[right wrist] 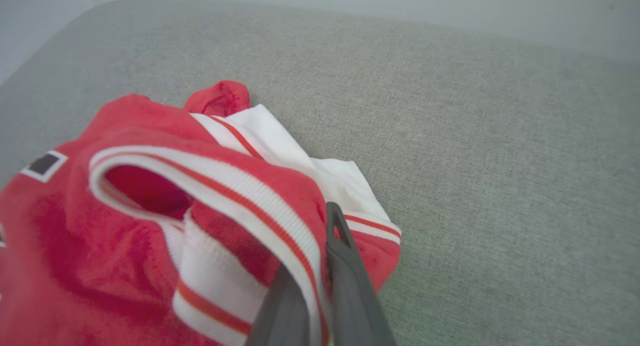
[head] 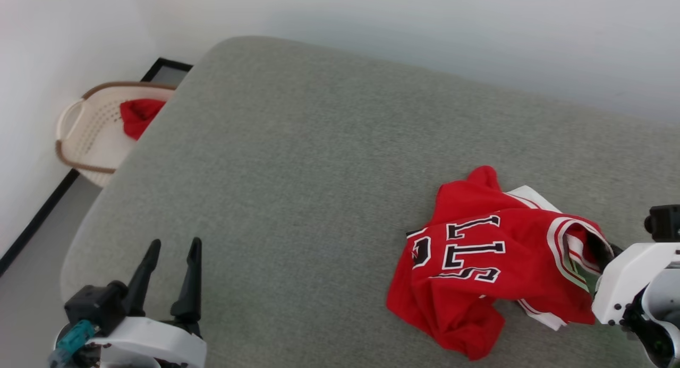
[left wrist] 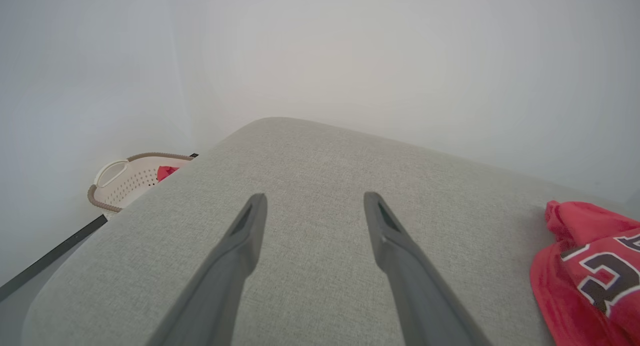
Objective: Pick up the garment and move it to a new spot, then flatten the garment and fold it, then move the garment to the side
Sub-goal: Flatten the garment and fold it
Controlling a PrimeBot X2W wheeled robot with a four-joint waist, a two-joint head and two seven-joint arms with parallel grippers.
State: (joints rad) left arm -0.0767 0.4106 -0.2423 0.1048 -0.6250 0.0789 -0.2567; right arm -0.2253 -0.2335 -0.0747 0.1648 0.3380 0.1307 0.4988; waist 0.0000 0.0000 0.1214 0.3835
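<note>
The garment (head: 478, 251), a red jersey with white trim and black white-edged letters, lies crumpled at the right of the grey padded surface (head: 297, 171). My right gripper (head: 603, 254) reaches it from the right. In the right wrist view the right gripper (right wrist: 320, 266) is shut on the garment's (right wrist: 125, 226) red-and-white striped trim, and cloth hides one fingertip. Far from it, my left gripper (head: 175, 243) stands open over bare surface at the lower left. Nothing sits between the left gripper's (left wrist: 315, 198) fingers, and the garment's edge (left wrist: 590, 266) shows at the right.
A beige basket (head: 90, 129) holding a small plain red cloth (head: 138, 116) stands on the floor beyond the surface's far left edge, against the white wall. The basket (left wrist: 120, 181) also shows in the left wrist view. A pale wall runs behind the surface.
</note>
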